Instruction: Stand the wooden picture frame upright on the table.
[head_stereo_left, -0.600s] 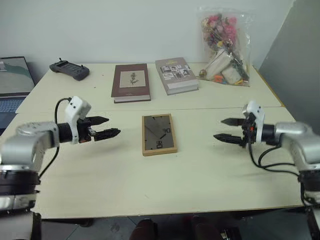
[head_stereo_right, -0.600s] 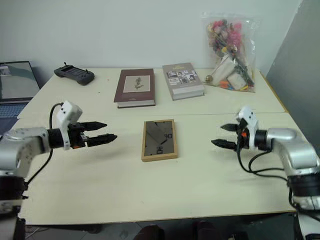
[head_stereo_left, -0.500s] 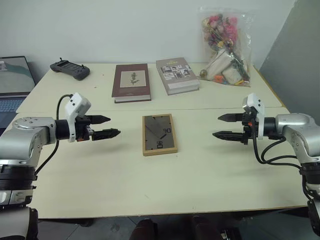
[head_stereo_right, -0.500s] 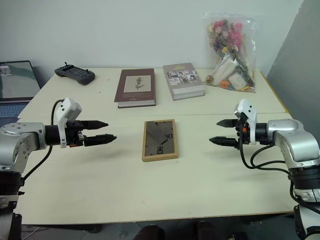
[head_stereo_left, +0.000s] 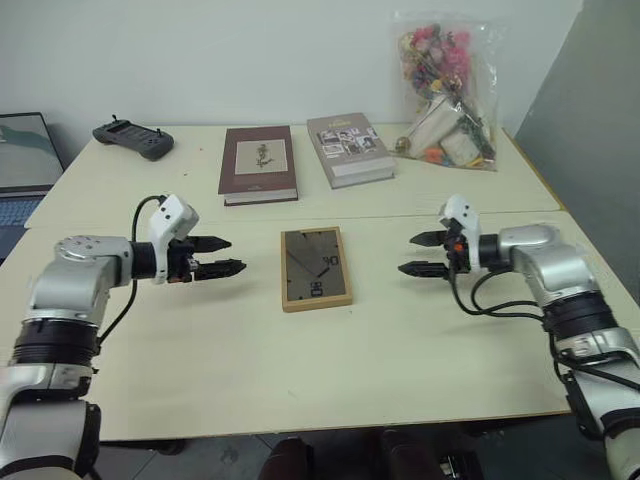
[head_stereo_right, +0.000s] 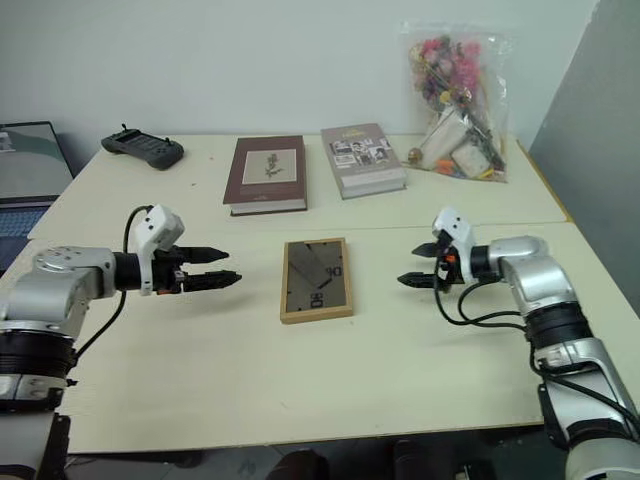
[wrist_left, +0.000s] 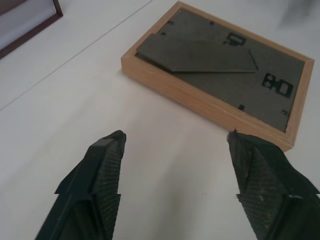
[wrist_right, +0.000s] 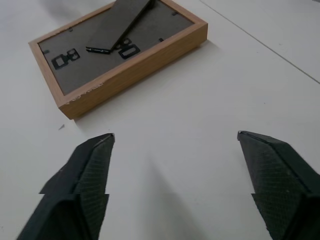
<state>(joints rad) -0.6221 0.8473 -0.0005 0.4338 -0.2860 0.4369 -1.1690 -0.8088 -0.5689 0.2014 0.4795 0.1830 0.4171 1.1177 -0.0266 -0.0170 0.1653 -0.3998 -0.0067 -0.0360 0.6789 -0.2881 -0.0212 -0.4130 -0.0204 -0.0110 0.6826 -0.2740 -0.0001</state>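
Observation:
The wooden picture frame (head_stereo_left: 315, 267) lies flat, face down, in the middle of the table (head_stereo_left: 300, 380), its dark grey back and folded stand facing up. The frame (wrist_left: 220, 85) fills much of the left wrist view, and the frame (wrist_right: 120, 55) also appears ahead of the right fingers. My left gripper (head_stereo_left: 228, 256) hovers open to the frame's left, pointing at it, a short gap away. On the frame's other side, my right gripper (head_stereo_left: 418, 253) is open too and points at it. Neither touches the frame.
A maroon book (head_stereo_left: 259, 163) and a grey book (head_stereo_left: 347, 148) lie behind the frame past the table's seam. A clear bag of flowers (head_stereo_left: 443, 90) stands at the back right, a black controller (head_stereo_left: 132, 139) at the back left, a laptop (head_stereo_left: 22, 150) at the far left.
Both grippers have moved inward toward the frame, the right one more. The frame has not moved. The camera view shifted slightly.

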